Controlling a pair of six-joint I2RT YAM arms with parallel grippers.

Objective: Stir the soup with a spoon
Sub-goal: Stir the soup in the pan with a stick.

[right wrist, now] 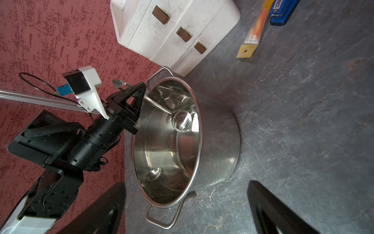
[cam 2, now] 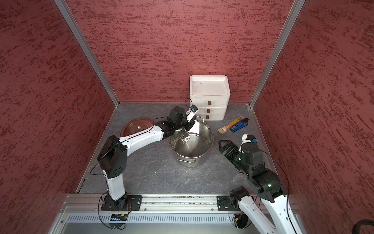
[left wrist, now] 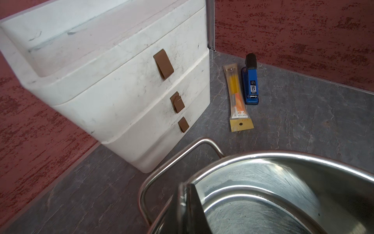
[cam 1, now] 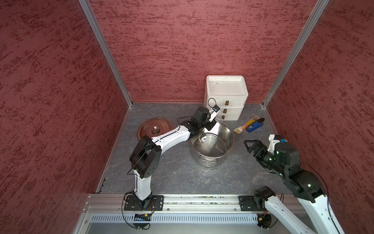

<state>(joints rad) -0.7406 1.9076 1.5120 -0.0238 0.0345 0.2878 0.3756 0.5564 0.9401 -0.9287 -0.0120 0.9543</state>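
1. Stirring here means sweeping the spoon [right wrist: 181,120] round inside the pot [right wrist: 218,141]. Its round bowl hangs within the pot on the side nearest the left arm. The handle rises over the rim into the left fingers [right wrist: 141,89], which are clamped narrow on it near its top end
2. Circles should be small and slow, I judge, with the handle clear of the rim and of the loop handle [left wrist: 205,139] just beside the grip. A knock there could twist the thin handle in the clamp or shove the pot across the bench [right wrist: 303,121]
3. Right fingers [right wrist: 271,208] stand wide and hold nothing, near the pot's right side but apart from it. They could steady the pot if it slides
4. No soup shows: the pot's floor looks bare and shiny
5. Whether the spoon's bowl touches floor or wall cannot be told, and the mirror steel doubles it with a reflection low on the wall
6. In both top views the wrist covers the grip, and the left wrist view shows only a dark wedge of the fingers and a sliver of metal
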